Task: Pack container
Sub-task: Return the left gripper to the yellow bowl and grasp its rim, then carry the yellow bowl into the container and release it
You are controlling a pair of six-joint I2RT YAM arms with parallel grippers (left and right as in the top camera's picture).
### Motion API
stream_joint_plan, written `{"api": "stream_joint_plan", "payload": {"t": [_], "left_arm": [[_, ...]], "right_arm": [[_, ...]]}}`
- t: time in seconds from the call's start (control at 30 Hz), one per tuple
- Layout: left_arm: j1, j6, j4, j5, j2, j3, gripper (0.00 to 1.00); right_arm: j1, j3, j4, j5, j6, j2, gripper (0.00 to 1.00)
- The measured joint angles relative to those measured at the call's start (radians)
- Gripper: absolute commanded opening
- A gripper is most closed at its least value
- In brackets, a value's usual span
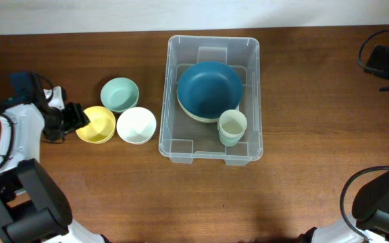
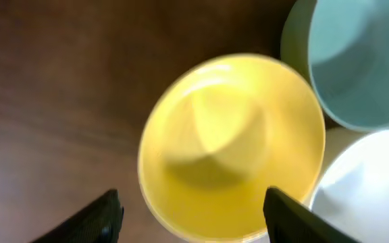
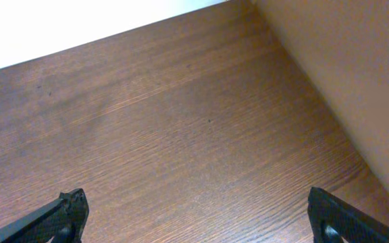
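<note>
One white bowl (image 2: 367, 182) — partly off-frame

Inside container (image 1: 165, 101): large bowl (image 1: 209, 88) toward far wall, cup stack (image 1: 232, 127) near front right corner. Left of container: rear bowl (image 1: 119, 94); front-left bowl (image 1: 96, 124) and front-right bowl (image 1: 136, 125) side by side.

Wooden table (image 1: 302, 196): container (image 1: 204, 138), three bowls (image 1: 136, 125)

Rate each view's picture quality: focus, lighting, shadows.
Overhead: sharp and evenly lit, so the edges of the clear container are easy to trace. Left wrist: blurry, with the yellow bowl too close to focus and a soft shadow across its inside. Right wrist: crisp wood grain on the table, and a bright white strip at top left with no detail.
</note>
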Motion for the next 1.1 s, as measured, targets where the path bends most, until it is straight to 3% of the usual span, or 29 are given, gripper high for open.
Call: {"api": "stream_joint_plan", "payload": {"t": [0.3,0.4,0.63,0.77,0.87,1.1], "left_arm": [[-0.003,-0.008,0.139,0.012,0.000,-0.107,0.68],[-0.003,-0.026,0.156,-0.002,0.002,-0.109,0.53],[-0.003,-0.068,0.196,-0.014,0.084,-0.109,0.38],[0.000,-0.086,0.198,-0.018,0.133,-0.112,0.20],[0.011,-0.097,0.200,-0.018,0.133,-0.112,0.01],[0.031,-0.103,0.126,-0.021,0.120,-0.084,0.01]], "right_arm": [[0.000,0.000,0.000,0.000,0.000,0.000,0.99],[0.000,0.000,0.000,0.000,0.000,0.000,0.99],[0.000,0.000,0.000,0.000,0.000,0.000,0.99],[0.000,0.000,0.000,0.000,0.000,0.000,1.00],[0.000,0.000,0.000,0.000,0.000,0.000,0.99],[0.000,0.000,0.000,0.000,0.000,0.000,0.99]]}}
